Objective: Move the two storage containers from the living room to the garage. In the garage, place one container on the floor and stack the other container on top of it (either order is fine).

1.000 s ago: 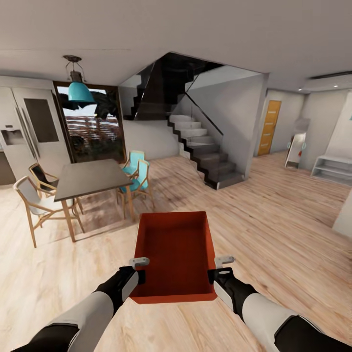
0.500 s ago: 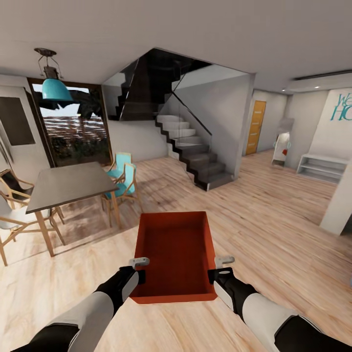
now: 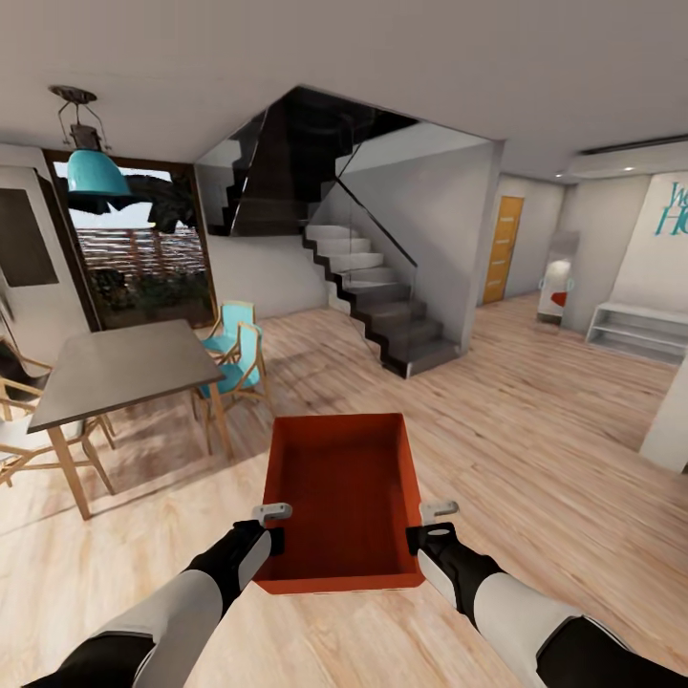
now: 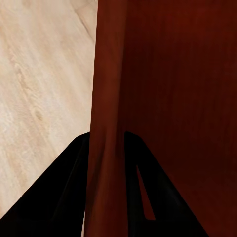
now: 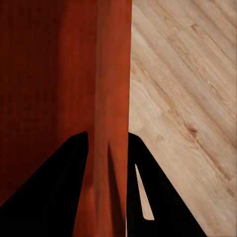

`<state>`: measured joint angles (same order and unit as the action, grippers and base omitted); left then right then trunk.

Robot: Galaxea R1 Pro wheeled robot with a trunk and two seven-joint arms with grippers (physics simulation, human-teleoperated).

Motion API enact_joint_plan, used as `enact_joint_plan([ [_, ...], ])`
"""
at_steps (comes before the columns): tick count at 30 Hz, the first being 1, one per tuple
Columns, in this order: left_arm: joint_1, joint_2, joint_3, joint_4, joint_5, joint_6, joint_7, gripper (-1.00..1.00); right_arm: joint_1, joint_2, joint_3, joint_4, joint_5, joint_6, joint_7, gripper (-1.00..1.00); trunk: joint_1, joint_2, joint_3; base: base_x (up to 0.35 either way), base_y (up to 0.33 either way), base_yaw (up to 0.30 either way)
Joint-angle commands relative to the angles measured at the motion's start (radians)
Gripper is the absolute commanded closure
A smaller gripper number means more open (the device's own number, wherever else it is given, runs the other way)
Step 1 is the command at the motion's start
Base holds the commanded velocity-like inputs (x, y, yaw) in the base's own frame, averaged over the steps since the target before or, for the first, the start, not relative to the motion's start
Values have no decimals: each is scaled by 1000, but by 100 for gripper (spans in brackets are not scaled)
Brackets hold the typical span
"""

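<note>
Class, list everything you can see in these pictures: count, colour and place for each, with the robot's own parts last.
storage container: one, orange-red, held over the wood-plank floor
dining table: one, grey, at left
chairs: two teal behind the table, others pale at far left
pendant lamp: one, teal, above the table
staircase: one, dark, centre
door: one, orange, far right hallway
left gripper: fingers clamping the container's left wall
right gripper: fingers clamping its right wall
</note>
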<state>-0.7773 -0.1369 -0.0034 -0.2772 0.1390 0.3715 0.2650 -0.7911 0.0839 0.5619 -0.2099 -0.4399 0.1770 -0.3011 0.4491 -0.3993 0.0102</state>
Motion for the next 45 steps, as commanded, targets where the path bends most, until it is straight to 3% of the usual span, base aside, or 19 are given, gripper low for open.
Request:
enact_joint_plan([
  [1,0,10,-3,-5,-35,-2,22,100,0,-1,18,1,-20,7,-9,100,1,-1,0,322,0,0],
  [10,0,10,-3,-5,-35,-2,22,100,0,-2,18,1,-19,7,-9,100,1,-1,0,322,0,-47],
  [45,0,10,-3,-5,-35,-2,22,100,0,-1,18,1,-20,7,-9,100,1,-1,0,322,0,-237],
])
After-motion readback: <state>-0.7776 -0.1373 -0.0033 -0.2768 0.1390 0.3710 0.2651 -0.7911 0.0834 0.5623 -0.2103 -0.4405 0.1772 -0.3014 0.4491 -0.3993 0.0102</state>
